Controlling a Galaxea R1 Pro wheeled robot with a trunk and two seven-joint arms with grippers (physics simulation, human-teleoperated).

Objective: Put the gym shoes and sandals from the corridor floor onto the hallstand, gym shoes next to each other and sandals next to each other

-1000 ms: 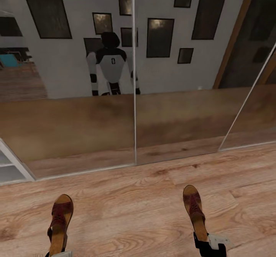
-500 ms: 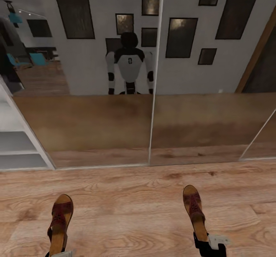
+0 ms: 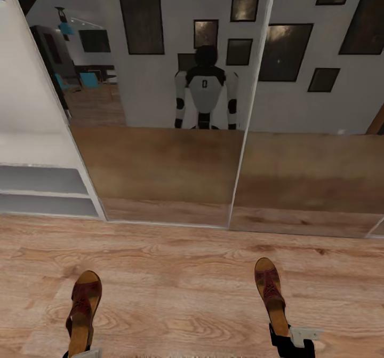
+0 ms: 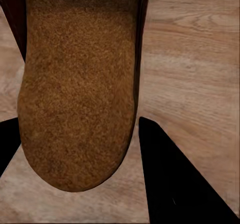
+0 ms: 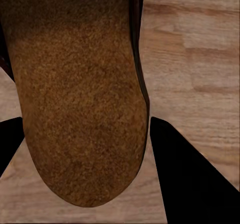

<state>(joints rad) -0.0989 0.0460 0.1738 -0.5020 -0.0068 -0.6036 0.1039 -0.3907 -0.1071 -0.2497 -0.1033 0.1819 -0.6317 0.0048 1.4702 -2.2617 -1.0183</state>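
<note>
I hold one sandal in each hand above the corridor floor (image 3: 186,272). The left sandal (image 3: 82,310), dark brown straps over a tan insole, points forward, and my left gripper (image 3: 80,353) is shut on its heel end. The right sandal (image 3: 271,294) sits the same way in my right gripper (image 3: 287,342). In the left wrist view the sandal's insole (image 4: 80,83) fills the gap between the black fingers (image 4: 175,184). The right wrist view has its insole (image 5: 75,93) between the fingers (image 5: 195,184) likewise. The hallstand (image 3: 42,187) shows its two grey-white shelf slots ahead to the left. The gym shoes are out of view.
A wall of mirror panels (image 3: 170,166) stands straight ahead, reflecting the robot (image 3: 205,94), the floor and framed pictures. A metal track runs along its foot. Open wood flooring lies between me and the mirror.
The camera has swung left: the mirror panels slid right in the picture and the hallstand's shelves came further in at the left. Both sandals stay gripped in the same place.
</note>
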